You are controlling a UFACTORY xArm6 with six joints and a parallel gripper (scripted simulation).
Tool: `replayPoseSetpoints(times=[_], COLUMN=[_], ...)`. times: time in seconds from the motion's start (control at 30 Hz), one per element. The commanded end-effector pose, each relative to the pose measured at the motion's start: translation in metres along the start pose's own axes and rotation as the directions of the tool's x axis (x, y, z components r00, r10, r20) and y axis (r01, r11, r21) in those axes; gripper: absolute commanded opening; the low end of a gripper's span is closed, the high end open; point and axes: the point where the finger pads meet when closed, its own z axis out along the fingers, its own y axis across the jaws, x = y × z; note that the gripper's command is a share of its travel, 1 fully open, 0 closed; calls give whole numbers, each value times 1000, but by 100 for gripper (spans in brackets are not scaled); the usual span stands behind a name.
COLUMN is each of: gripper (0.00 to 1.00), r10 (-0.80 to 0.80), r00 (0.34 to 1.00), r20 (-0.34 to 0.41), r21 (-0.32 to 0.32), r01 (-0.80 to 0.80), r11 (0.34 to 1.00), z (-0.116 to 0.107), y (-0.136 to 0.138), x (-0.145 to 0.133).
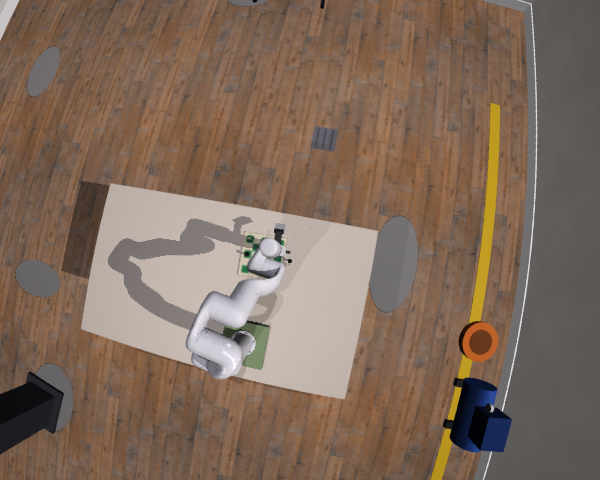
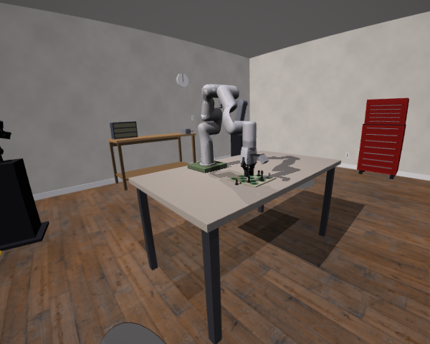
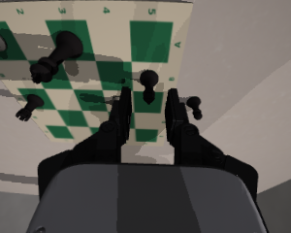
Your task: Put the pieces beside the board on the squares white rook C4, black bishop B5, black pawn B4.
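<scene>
Nearest you, the pincer (image 1: 283, 252) (image 2: 248, 173) (image 3: 148, 99) stands apart, holding nothing, its fingers flanking the black bishop (image 2: 249, 178) (image 3: 148, 80); that spread probably lets you lift away without tipping it. The bishop stands upright on B5, its base apparently inside. You can't see the white rook or confirm C4. The board (image 1: 241, 268) (image 2: 256, 185) (image 3: 181, 29) carries other pieces; the black pawn (image 1: 289, 260) (image 2: 236, 181) (image 3: 194, 106) waits just beside it, likely your next pick for B4. Far off, the red drawer cabinet (image 2: 382, 144) is shut, contents hidden.

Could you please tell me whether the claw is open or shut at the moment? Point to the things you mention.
Open: the claw (image 2: 249, 174) (image 3: 148, 99) has its fingers apart, with gaps either side of the black piece (image 3: 148, 80).
</scene>
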Motion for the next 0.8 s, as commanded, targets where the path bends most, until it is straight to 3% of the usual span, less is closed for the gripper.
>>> replayPoseSetpoints(times=[0.0, 0.13, 0.57, 0.6, 0.77], gripper=[37, 37, 37, 100, 100], r10=[0, 0, 0, 0, 0], r00=[1000, 1000, 1000, 1000, 1000], r20=[-4, -4, -4, -4, -4], r21=[-1, -1, -1, -1, -1], r01=[0, 0, 0, 0, 0], r11=[1000, 1000, 1000, 1000, 1000], z=[-22, -44, -66, -66, -66], y=[0, 0, 0, 0, 0], x=[1, 1, 1, 1, 1])
